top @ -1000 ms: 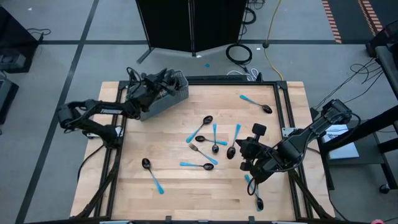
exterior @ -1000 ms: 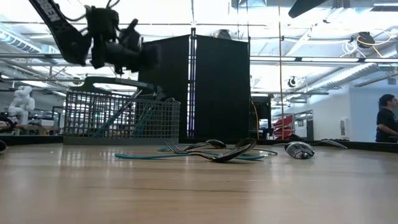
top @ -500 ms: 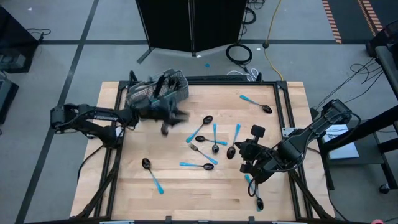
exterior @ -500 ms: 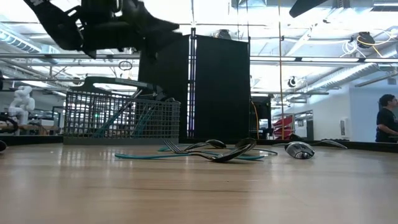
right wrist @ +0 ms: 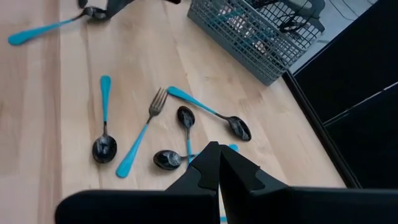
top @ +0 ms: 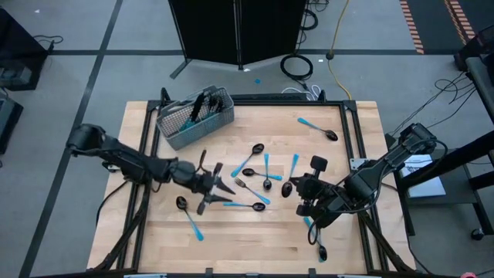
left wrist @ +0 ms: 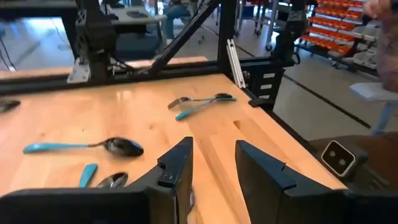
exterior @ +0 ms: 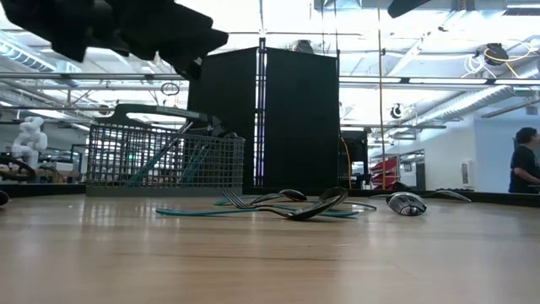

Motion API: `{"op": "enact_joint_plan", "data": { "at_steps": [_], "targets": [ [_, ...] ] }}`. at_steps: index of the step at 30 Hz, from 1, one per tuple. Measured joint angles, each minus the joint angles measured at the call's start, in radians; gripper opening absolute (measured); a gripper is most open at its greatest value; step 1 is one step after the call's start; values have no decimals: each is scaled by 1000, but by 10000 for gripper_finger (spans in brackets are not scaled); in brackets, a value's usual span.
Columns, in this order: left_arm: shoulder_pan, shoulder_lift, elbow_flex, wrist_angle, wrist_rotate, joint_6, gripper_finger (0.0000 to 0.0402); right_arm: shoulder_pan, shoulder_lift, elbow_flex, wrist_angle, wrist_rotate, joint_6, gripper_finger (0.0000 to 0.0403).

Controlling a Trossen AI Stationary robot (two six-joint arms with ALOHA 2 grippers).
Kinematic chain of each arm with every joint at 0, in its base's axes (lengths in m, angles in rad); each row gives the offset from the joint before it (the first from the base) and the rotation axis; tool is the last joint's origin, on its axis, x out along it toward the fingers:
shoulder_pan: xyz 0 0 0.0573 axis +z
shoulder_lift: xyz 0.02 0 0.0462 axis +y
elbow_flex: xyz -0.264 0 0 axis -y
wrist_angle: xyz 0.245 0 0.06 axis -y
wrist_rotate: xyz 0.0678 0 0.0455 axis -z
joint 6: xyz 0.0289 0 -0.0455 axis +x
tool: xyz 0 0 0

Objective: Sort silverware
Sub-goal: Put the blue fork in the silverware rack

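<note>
The left hand [top: 214, 185], fingers parted and holding nothing, is hovering just at nine o'clock of the fork [top: 252, 190] in the surface's central scatter, nearer than the shut, empty right hand [top: 302, 188].

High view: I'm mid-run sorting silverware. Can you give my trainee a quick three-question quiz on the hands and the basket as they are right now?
1. True or false: the left hand is clamped on a spoon.
2. In the high view, the wire basket sits at which part of the table? A: upper left corner. B: lower right corner. C: centre.
3. Fill in the blank: the right hand, over the table's right side, has its fingers ___.

Key: 1 false, its fingers are apart with nothing between them; 2 A; 3 shut.
</note>
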Motion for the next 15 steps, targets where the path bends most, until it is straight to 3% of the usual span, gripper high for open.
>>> {"op": "enact_joint_plan", "data": {
  "at_steps": [6, 8, 15],
  "targets": [
    [-118, 111, 57, 30, -114, 4, 116, 0, 0, 0, 6, -15, 29, 0],
    [-151, 161, 92, 41, -137, 6, 116, 0, 0, 0, 6, -73, 74, 0],
    [-218, 289, 240, 41, -139, 164, 116, 4, 0, 0, 6, -545, 319, 0]
  ]
}}
